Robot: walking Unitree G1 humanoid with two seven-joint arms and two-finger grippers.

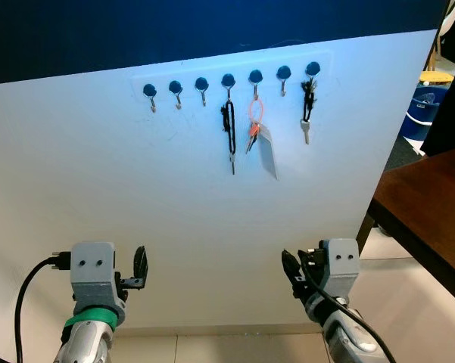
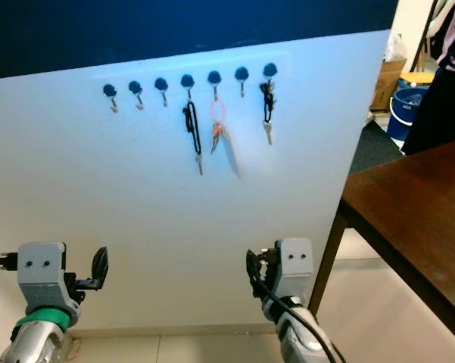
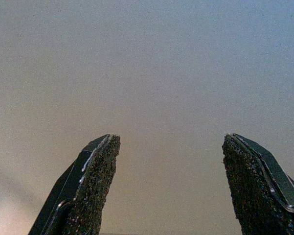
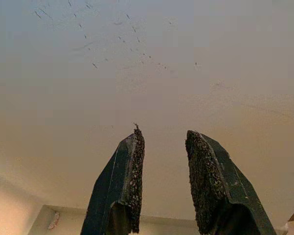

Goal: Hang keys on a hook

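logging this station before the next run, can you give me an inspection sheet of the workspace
surface: white board upright below a dark blue band, bearing a row of seven hooks.
job's things: black-strap key on the fourth hook from the left; orange-ring keys with white tag on the fifth; black-loop key on the seventh; other four hooks bare.
clutter: nothing seen.
grippers: left gripper open, empty, low before the board; right gripper open narrowly, empty, likewise.
cables: black cable at the left wrist; another along the right.
surroundings: brown table at right; blue bin beyond.
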